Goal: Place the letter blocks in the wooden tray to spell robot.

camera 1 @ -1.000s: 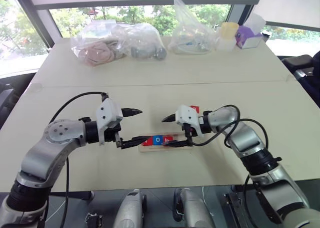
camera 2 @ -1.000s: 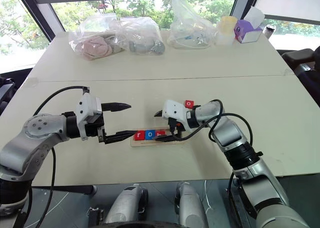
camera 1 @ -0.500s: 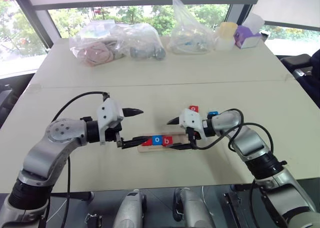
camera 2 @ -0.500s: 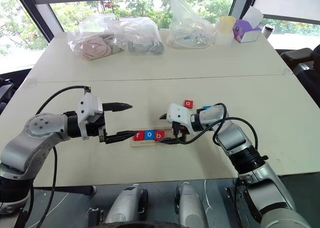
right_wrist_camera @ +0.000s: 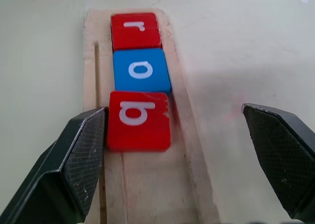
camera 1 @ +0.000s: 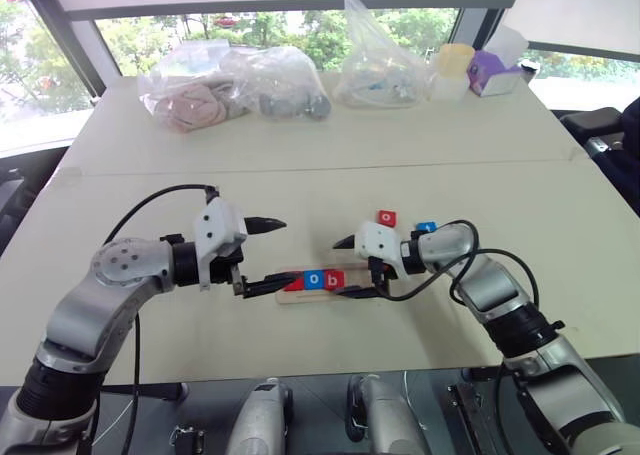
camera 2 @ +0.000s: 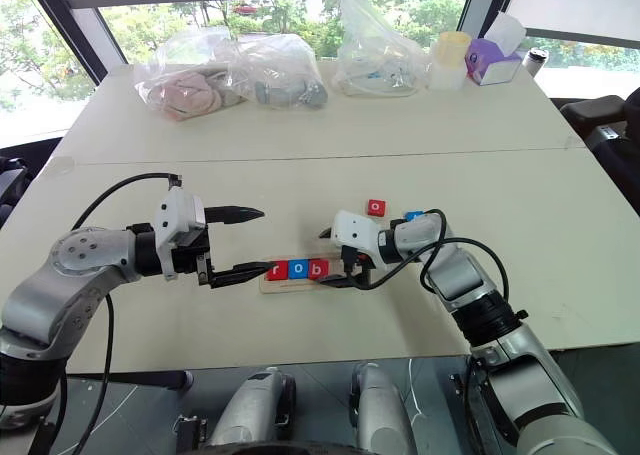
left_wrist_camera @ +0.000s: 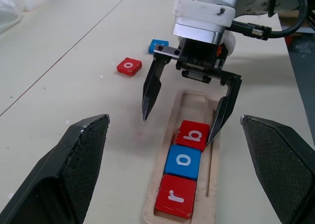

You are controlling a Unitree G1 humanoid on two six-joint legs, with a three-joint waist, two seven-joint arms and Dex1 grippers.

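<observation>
wooden tray (left_wrist_camera: 178,111) mid-table holds three letter blocks: red r (left_wrist_camera: 175,195), blue o (left_wrist_camera: 183,161), red b (left_wrist_camera: 193,135). two lie loose beyond: red o (left_wrist_camera: 129,66), blue tile (left_wrist_camera: 157,46). left gripper (camera 1: 262,253) and right gripper (left_wrist_camera: 189,106) both spread, empty.

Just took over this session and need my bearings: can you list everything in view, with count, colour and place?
wooden tray: one, pale wood, table centre, between the grippers.
letter blocks in tray: three; red r, blue o, red b, in a row.
loose letter blocks: two; red o and a blue one, on the table beyond the tray.
plastic bags: about three, clear, far edge of table.
cup: one, pale yellow, far right.
purple box: one, beside the cup.
left gripper: open, at the tray's left end.
right gripper: open, one finger in the tray beside b.
</observation>
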